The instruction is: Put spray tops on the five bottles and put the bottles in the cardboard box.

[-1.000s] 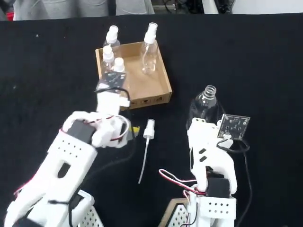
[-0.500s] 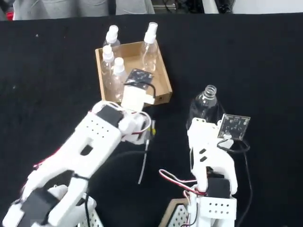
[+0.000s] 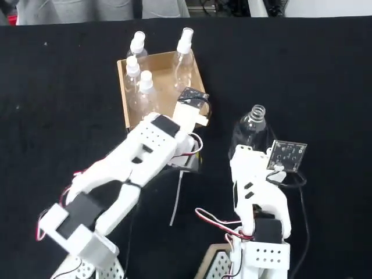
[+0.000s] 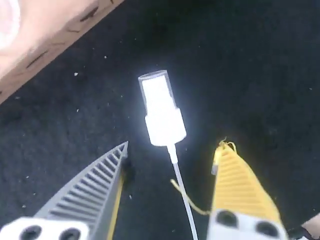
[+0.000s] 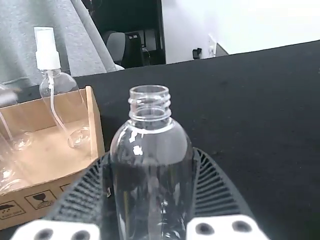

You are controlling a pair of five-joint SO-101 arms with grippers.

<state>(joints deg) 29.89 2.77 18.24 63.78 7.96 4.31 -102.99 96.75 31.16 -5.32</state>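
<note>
Gripping a clear bottle (image 5: pixel 150 150) upright, threaded neck uncapped, in the end effector (image 5: pixel 150 159), with dark ribbed fingers (image 5: pixel 212 187) pressing against both sides. Showing, farther off on the black table (image 5: pixel 250 100), the cardboard box (image 5: pixel 94 125) holding a spray-topped bottle (image 5: pixel 52 85) standing upright.

This looks like a robotics lab or office room: a table (image 3: pixel 325 70) draped in black cloth, with cables (image 3: pixel 216 7) bunched at its far edge. Behind it are an office chair (image 5: pixel 118 42) and a plain white wall (image 5: pixel 250 22) (with a socket (image 5: pixel 211 43) on it).
</note>
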